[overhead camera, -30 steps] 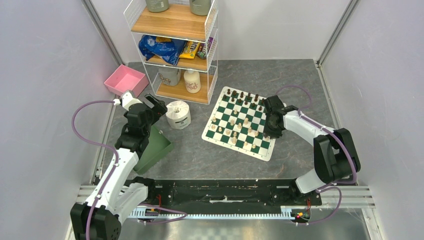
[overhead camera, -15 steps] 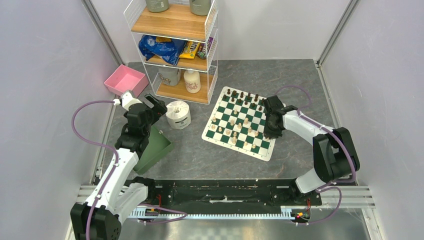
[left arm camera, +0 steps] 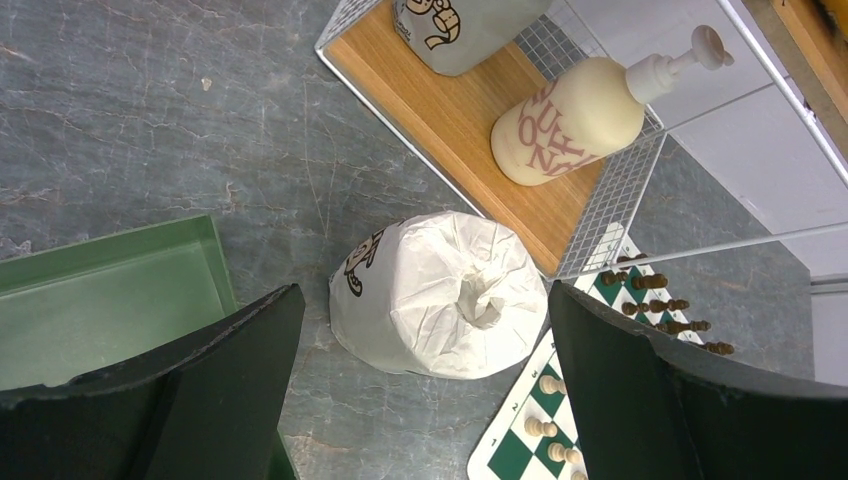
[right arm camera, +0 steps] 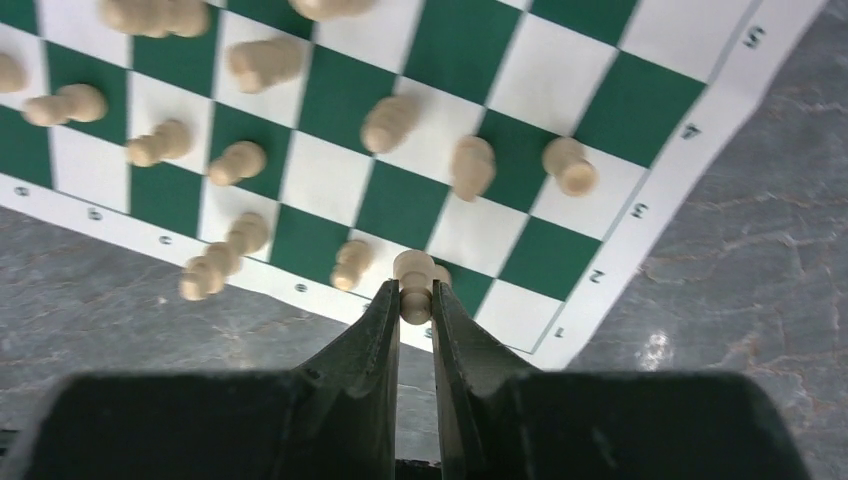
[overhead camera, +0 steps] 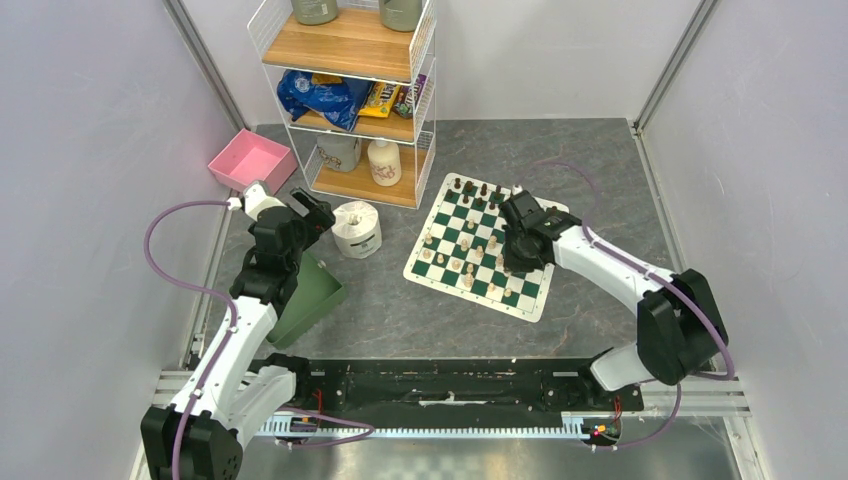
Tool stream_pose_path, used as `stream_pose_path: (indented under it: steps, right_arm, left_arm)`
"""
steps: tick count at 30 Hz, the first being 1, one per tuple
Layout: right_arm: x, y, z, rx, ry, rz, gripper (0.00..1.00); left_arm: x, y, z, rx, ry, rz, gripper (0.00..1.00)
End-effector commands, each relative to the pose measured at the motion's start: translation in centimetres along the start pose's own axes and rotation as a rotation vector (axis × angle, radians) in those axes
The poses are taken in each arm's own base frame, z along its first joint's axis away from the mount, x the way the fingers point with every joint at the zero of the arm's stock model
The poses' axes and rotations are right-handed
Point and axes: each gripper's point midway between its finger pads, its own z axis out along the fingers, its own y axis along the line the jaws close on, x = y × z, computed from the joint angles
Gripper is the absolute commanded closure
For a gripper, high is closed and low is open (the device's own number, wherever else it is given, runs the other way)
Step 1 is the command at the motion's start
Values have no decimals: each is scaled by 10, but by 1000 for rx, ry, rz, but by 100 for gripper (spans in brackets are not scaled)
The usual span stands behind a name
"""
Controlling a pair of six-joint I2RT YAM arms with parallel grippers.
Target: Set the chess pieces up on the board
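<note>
Your right gripper (right arm camera: 415,300) pinches a cream piece (right arm camera: 413,270) over the board (right arm camera: 590,110). Your left gripper (left arm camera: 425,305) hangs wide open above the toilet roll (left arm camera: 440,285).

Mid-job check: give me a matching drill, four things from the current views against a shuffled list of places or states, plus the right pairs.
Things:
1. right tool
2. left tool
3. pump bottle
4. pink bin

Places or states:
A. on the bottom shelf of the rack
B. open, pointed at the toilet roll
C. shut on a cream chess piece over the board
D. beside the rack, on its left

Pairs: 1-C; 2-B; 3-A; 4-D
</note>
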Motion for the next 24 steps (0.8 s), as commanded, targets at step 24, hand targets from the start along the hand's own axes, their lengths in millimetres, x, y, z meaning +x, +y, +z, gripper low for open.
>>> stream_pose_path:
  steps: [24]
  right_arm:
    - [-18, 69, 41, -10, 25, -135, 78]
  left_arm:
    - [-9, -2, -1, 10, -28, 3, 0]
